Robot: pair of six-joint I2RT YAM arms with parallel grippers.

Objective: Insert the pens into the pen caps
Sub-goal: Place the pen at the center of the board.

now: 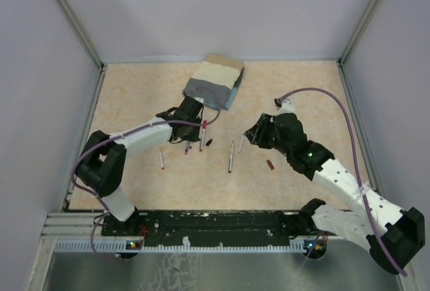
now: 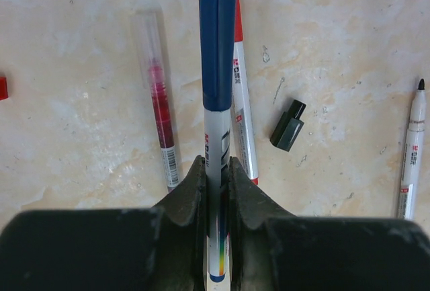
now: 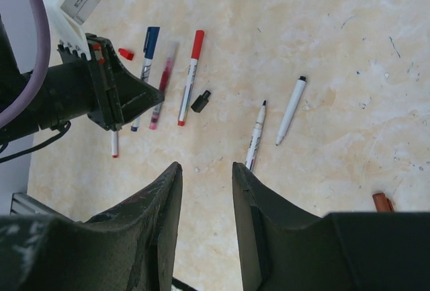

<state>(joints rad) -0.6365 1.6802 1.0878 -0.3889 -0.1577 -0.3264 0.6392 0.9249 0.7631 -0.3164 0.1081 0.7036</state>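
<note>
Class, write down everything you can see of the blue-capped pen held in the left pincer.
The blue-capped pen is a slim marker: white barrel with small printed lettering, a rainbow stripe near its blue tail end, and a long dark blue plastic cap fitted on. The left pincer is shut on the barrel just below the cap, a black finger on each side, cap pointing away from the wrist. It overlaps a red-capped pen behind it; whether it touches the table is unclear.
</note>
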